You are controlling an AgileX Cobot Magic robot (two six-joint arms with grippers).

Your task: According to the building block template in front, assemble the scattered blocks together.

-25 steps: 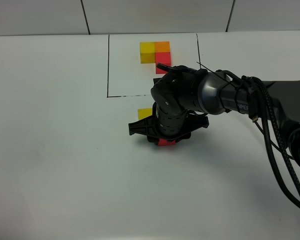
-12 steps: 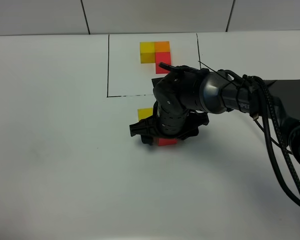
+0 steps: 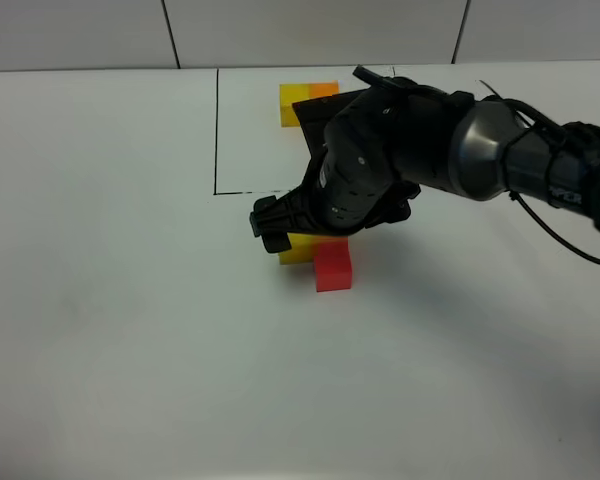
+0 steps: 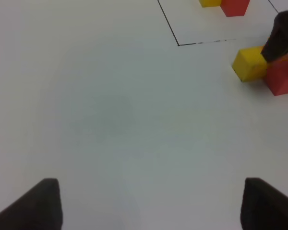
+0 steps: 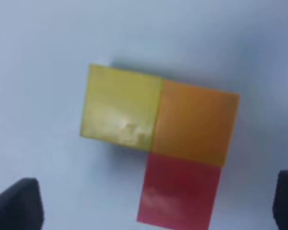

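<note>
Right gripper [image 3: 320,225] hangs directly above the blocks, jaws spread and empty, clear of the cubes. Yellow cube [image 5: 121,107], orange cube [image 5: 196,123] and red cube [image 5: 178,197] sit touching in an L on the white table [image 3: 110,300], just outside the black outline [image 3: 216,130]. Template trio [image 3: 302,98] lies inside the outline, partly hidden by the arm. Left gripper [image 4: 149,201] released, well apart.
</note>
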